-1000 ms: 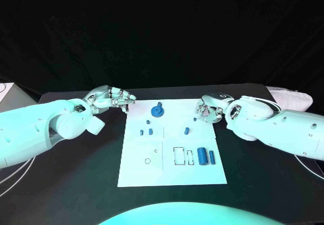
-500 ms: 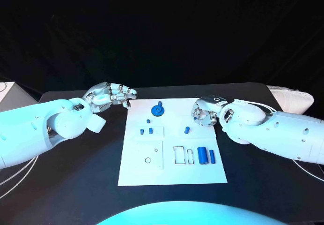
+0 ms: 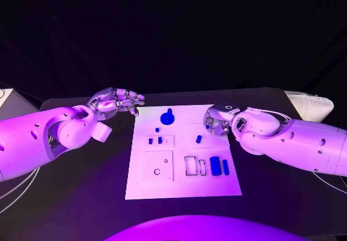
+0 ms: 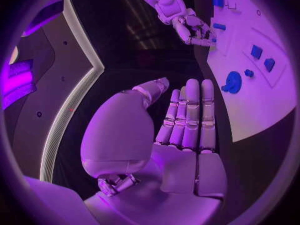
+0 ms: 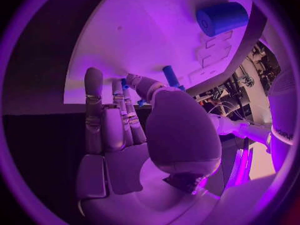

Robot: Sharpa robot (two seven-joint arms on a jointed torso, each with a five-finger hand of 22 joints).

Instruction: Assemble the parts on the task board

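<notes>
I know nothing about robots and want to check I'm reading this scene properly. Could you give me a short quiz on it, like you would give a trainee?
1. True or false: the left robot hand is holding a blue part.
2. Where on the task board does the round blue part lie? A) near the edge farthest from the robot; B) near the edge closest to the robot; C) off the board, on the black table.
3. Fill in: the two blue cylinders lying side by side are on the side of the ___ robot hand.

Key: 1. False, its fingers are apart and hold nothing. 2. A. 3. Right.
</notes>
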